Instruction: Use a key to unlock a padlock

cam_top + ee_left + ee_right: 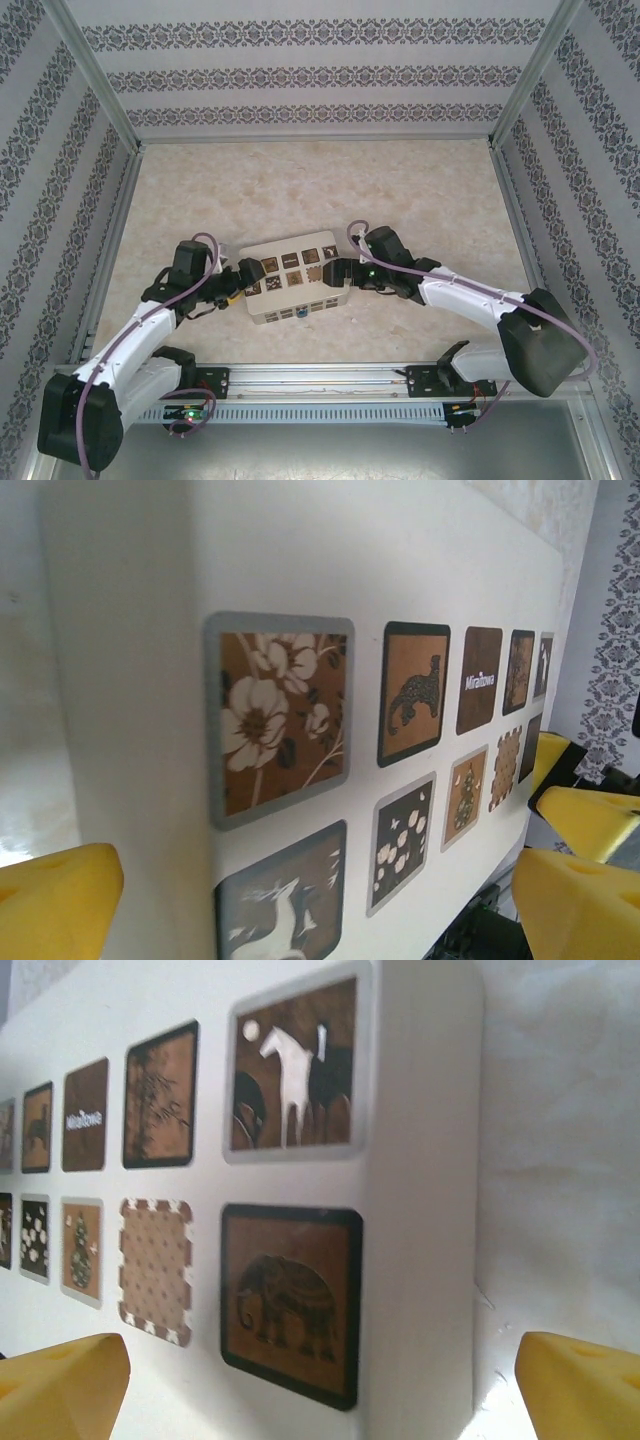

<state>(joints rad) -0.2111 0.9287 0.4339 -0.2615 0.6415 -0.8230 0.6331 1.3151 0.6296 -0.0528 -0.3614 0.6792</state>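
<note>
A cream box [293,277] with brown picture tiles lies mid-table. A tiny teal-blue padlock [300,312] hangs on its near side wall. The key is out of view. My left gripper [238,286] is at the box's left end, open, and in the left wrist view its yellow fingertips [55,900] stand wide on either side of the box's corner [190,780]. My right gripper [339,272] is at the box's right end, also open. Its yellow fingertips [60,1385] straddle the corner by the elephant tile [290,1300]. Neither gripper holds anything.
Patterned walls [40,200] and metal frame posts close in the marble-look table [320,190] on three sides. A rail [320,378] with the arm bases runs along the near edge. The right gripper's yellow fingers [590,815] appear past the box's far end in the left wrist view.
</note>
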